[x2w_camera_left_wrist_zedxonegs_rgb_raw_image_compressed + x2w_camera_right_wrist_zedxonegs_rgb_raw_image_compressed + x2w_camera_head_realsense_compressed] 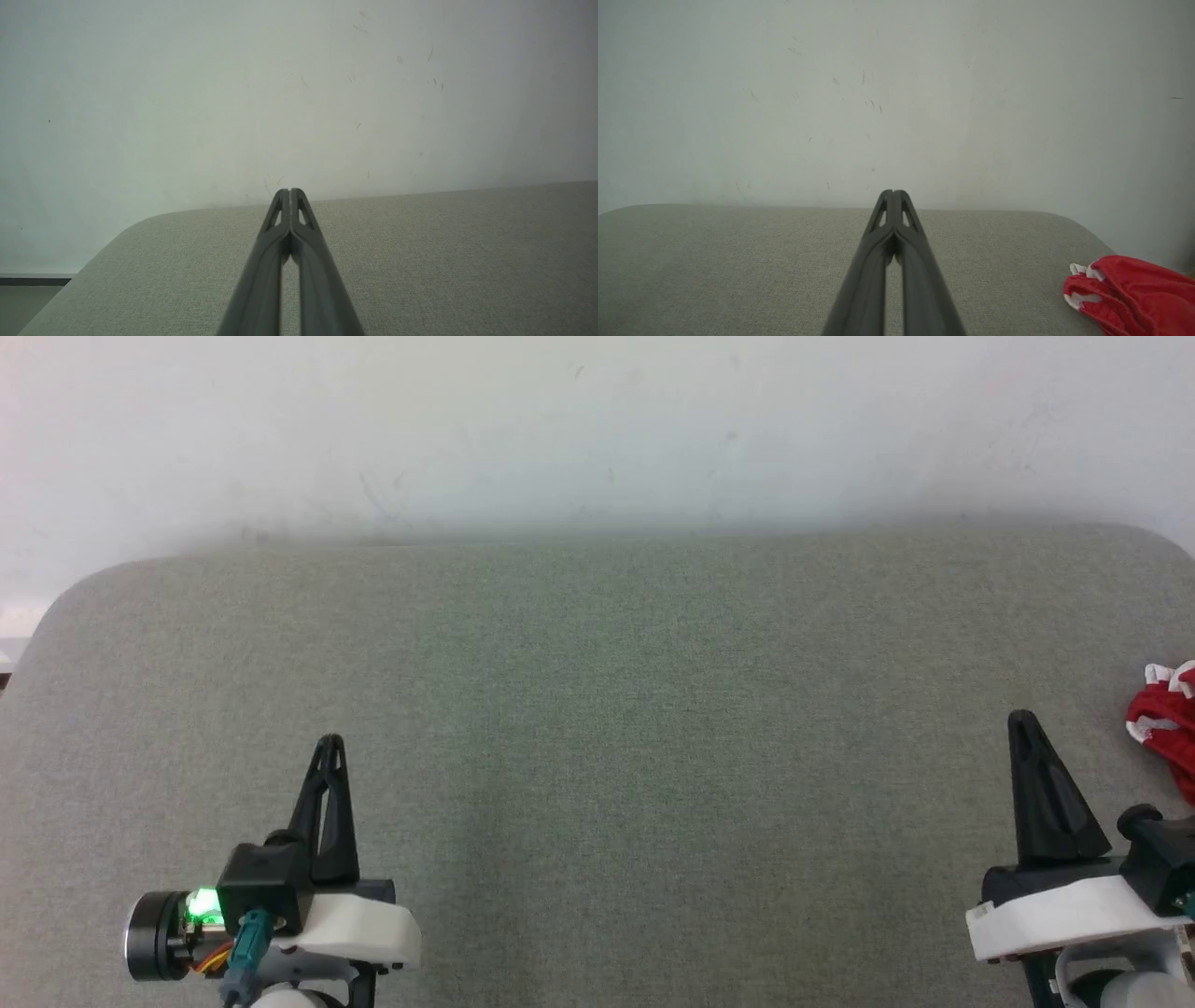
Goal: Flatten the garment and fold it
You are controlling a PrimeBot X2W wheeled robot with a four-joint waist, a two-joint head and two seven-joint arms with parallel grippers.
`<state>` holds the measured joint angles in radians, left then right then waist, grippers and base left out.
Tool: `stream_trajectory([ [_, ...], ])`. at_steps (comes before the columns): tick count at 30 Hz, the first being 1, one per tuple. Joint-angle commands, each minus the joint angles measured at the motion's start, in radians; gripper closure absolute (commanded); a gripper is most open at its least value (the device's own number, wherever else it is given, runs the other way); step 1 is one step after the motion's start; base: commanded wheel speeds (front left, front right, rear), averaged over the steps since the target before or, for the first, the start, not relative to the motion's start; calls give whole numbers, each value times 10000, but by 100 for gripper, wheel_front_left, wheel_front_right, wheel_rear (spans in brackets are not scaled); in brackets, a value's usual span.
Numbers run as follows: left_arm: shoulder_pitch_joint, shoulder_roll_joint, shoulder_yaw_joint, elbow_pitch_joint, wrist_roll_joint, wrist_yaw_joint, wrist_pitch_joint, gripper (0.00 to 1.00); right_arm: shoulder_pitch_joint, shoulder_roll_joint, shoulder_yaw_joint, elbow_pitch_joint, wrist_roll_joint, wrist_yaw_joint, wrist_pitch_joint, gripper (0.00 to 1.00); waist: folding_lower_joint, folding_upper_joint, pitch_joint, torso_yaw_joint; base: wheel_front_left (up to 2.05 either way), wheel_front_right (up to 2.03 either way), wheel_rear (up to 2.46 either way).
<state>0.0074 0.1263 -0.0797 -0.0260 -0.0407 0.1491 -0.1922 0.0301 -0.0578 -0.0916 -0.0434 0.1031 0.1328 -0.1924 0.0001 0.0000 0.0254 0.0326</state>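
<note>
The garment [1167,728] is a crumpled red heap with white trim, lying at the right edge of the grey padded table [597,709]. Part of it runs out of the head view. In the right wrist view the garment [1129,294] bunches at the lower right. My right gripper [1024,721] is shut and empty, just left of the garment and not touching it; its tips [893,193] are pressed together. My left gripper [330,743] rests over the table's front left, shut and empty, its tips [289,191] closed, far from the garment.
A pale scuffed wall [597,429] rises right behind the table's far edge. The table has rounded far corners [154,219]. A strip of floor and dark skirting [32,280] lies beyond the left corner.
</note>
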Motion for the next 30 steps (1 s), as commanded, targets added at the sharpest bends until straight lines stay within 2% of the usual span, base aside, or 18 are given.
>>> stream_trajectory([
  [1, -21, -64, 68, 25, 89, -70, 56, 100, -64, 20, 41, 63, -74, -6, 56, 100, -1, 0, -3, -3, 0, 0, 0],
  [30, -38, -285, 299, 100, 190, -521, 649, 100, -139, 38, 319, 181, -377, -10, 649, 100, -1, 0, -82, -106, 0, 0, 0],
])
